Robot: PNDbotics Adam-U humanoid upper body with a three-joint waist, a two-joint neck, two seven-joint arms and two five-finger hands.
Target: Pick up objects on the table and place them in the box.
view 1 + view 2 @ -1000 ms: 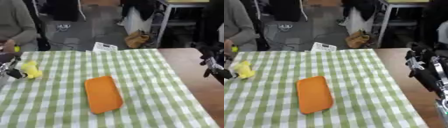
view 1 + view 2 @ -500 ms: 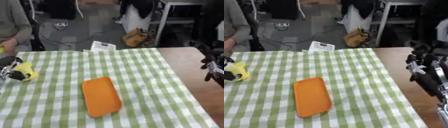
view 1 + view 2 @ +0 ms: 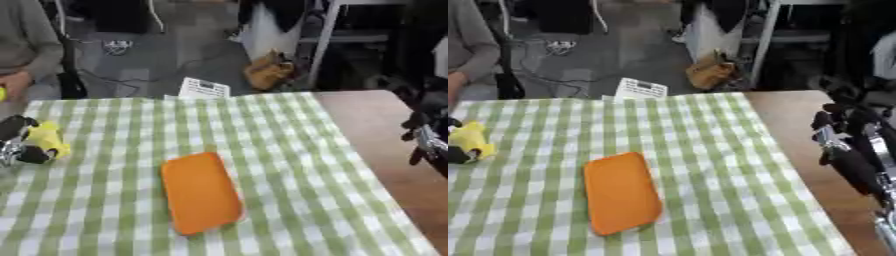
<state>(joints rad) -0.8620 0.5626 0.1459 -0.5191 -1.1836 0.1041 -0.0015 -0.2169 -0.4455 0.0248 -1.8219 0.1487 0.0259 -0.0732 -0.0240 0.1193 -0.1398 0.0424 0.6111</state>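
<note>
Orange flat rounded-rectangle pad point(image 3: 200, 192), the largest loose thing on the green-and-white checked tablecloth point(image 3: 289, 145), lies flat at about 6 o'clock from the cloth's middle, its long axis running from 11 to 5 o'clock. It looks thin and light, probably somewhat stiff, with a smooth face that could slide; since it hugs the cloth, I judge the best hold is across its narrow width near one short end, with fingertips working under an edge. At 9 o'clock, by the table's left edge, the left hand point(image 3: 12, 140) has dark fingers held open about a small yellow object point(image 3: 45, 140), too blurred to identify further. The right hand point(image 3: 843, 145) hangs over the bare brown tabletop point(image 3: 376, 125) at 3 o'clock, well apart from the pad; whether its fingers are spread or curled I cannot tell. A white printed card point(image 3: 202, 88) sits at 12 o'clock beyond the far edge. No box shows in either view.
</note>
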